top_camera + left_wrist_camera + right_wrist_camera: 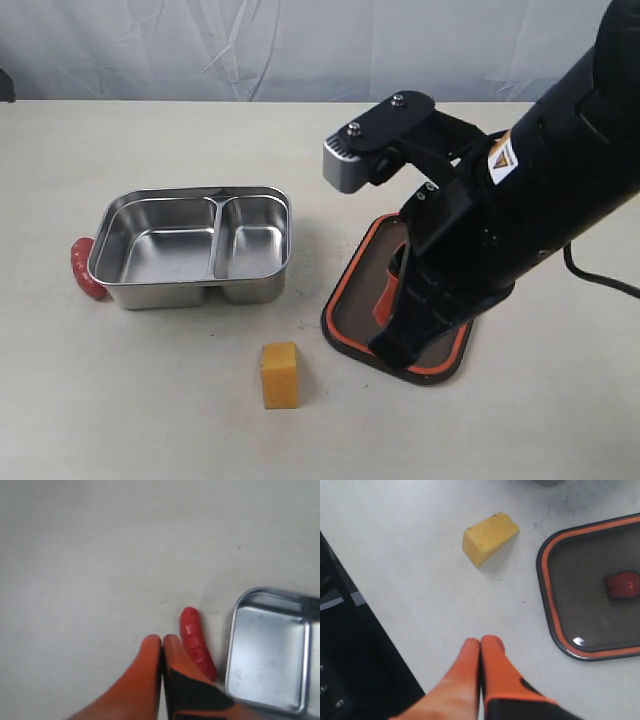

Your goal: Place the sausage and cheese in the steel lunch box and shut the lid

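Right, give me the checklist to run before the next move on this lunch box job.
1. The lunch box is empty: ok, both compartments bare.
2. The sausage is reachable: ok, on the table beside the lunch box wall.
3. The cheese is free: ok, standing alone.
4. The lid is off: ok, flat on the table.
5. The left fingers are open: not ok, shut.
6. The right fingers are open: not ok, shut.

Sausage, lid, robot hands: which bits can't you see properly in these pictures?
- the sausage: exterior view, a little of its edge hidden behind the steel lunch box; the rest shows.
- the lid: exterior view, the right arm covers its middle.
- the left hand: absent from the exterior view; left wrist view shows only its fingertips.
- the steel lunch box: left wrist view, cut off by the picture's edge.
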You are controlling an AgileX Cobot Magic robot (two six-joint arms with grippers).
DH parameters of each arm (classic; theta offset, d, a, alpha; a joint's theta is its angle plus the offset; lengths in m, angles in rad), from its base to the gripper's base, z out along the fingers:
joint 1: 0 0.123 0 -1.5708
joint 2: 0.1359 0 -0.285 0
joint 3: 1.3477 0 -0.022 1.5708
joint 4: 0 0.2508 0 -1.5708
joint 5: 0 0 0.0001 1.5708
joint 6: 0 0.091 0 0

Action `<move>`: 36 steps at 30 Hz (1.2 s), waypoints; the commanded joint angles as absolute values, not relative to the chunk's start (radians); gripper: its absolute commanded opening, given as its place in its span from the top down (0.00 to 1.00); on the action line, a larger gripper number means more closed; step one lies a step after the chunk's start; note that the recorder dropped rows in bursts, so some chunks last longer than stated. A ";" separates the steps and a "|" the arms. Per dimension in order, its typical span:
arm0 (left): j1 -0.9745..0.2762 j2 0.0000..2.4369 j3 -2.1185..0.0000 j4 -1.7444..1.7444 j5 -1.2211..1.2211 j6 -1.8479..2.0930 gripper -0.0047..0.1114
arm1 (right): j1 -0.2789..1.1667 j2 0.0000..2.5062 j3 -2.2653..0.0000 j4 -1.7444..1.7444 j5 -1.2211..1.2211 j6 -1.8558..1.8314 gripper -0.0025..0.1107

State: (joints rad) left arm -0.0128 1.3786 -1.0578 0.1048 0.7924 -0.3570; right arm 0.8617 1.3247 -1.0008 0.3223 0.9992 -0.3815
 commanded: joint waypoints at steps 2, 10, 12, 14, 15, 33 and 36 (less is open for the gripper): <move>0.071 1.552 -1.067 0.055 0.929 -0.356 0.72 | 0.861 1.320 -0.949 0.324 0.978 -0.382 0.98; 0.125 1.760 -1.067 -0.267 0.873 -0.175 0.47 | 0.861 1.320 -0.890 0.326 0.920 -0.380 0.98; 0.125 1.791 -1.067 -0.376 0.838 -0.098 0.47 | 0.861 1.320 -0.884 0.326 0.918 -0.373 0.98; 0.125 1.820 -1.067 -0.442 0.819 -0.060 0.47 | 0.861 1.320 -0.882 0.326 0.920 -0.366 0.98; 0.125 1.835 -1.067 -0.455 0.807 -0.060 0.47 | 0.861 1.320 -0.882 0.326 0.920 -0.366 0.98; 0.116 1.920 -1.067 -0.478 0.705 -0.041 0.47 | 0.861 1.320 -0.882 0.326 0.905 -0.356 0.98; 0.103 1.931 -1.067 -0.478 0.702 -0.034 0.47 | 0.861 1.320 -0.882 0.326 0.905 -0.356 0.98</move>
